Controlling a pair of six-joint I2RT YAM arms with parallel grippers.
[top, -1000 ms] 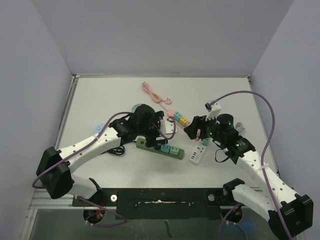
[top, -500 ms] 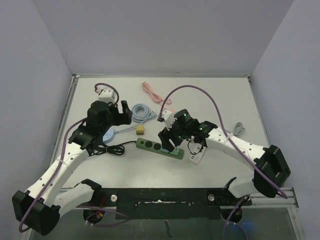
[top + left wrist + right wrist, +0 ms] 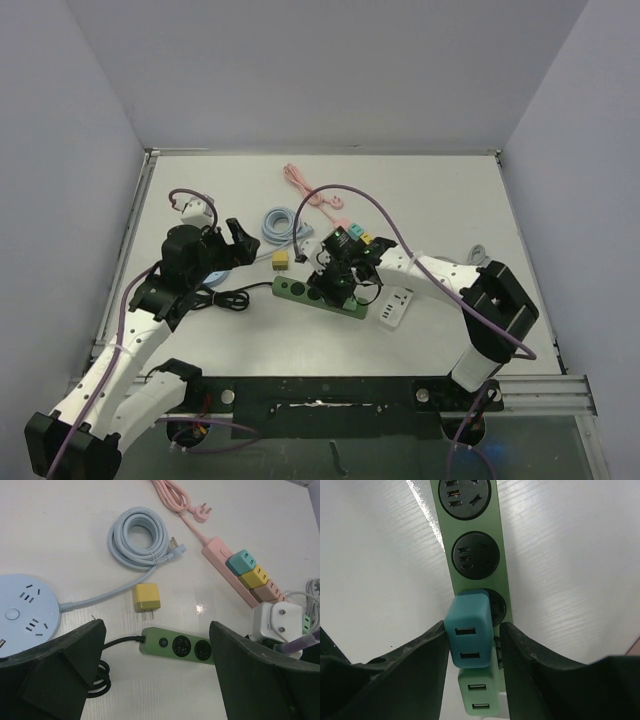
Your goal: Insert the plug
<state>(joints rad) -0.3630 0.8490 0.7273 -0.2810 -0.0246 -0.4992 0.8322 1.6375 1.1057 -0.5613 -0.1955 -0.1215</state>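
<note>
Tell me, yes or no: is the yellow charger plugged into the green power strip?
No, the yellow charger lies loose on the table, apart from the green power strip.

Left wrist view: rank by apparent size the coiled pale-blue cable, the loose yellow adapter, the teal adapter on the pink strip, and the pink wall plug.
1. coiled pale-blue cable
2. loose yellow cube adapter and teal cube adapter on the pink plastic power strip: look alike, left unranked
3. small pink wall plug
</note>
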